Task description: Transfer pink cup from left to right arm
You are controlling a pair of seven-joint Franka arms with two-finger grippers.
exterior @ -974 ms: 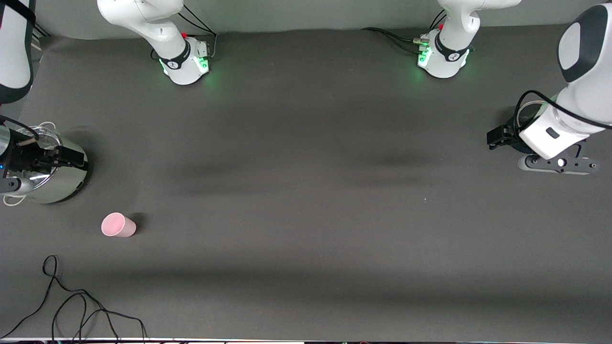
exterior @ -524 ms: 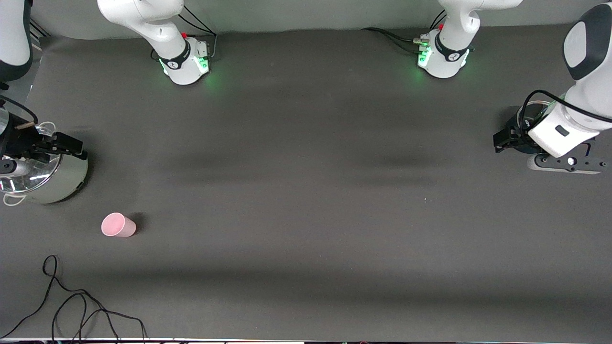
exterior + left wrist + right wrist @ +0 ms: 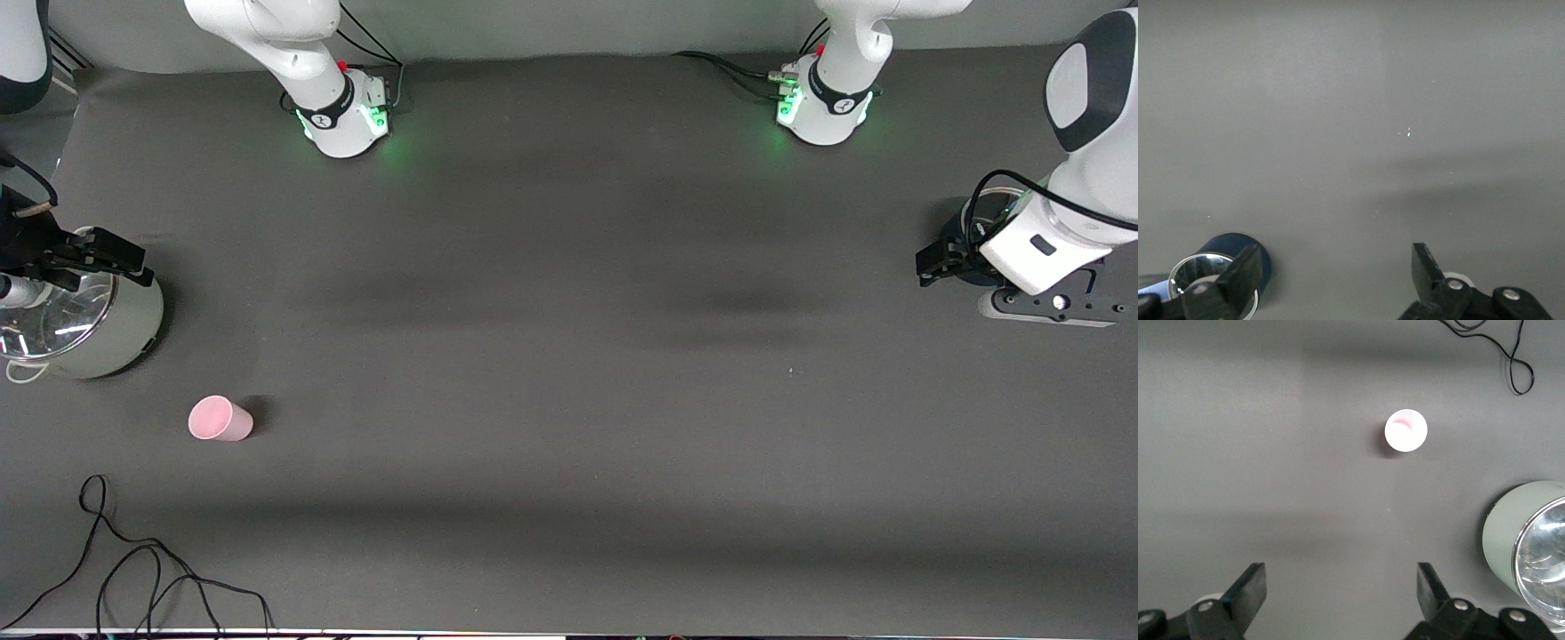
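Pink cup (image 3: pixel 220 419): upright on table, untouched.
Right gripper (image 3: pixel 89 258): jaws wide, empty, over pale green pot (image 3: pixel 98 333) near cup.
Left gripper (image 3: pixel 942 260): jaws wide, empty, well apart.

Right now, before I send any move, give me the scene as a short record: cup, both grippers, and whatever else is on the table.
cup: small pale pink plastic cup, upright on the dark mat, held by nothing, at the right arm's end of the table
nearest neighbour: pale green pot, apart from the cup, farther from the front camera
right gripper: open, empty, over the pot's rim
left gripper: open, empty, above a dark blue can at the left arm's end
other: loose black cable, nearer the front camera than the cup
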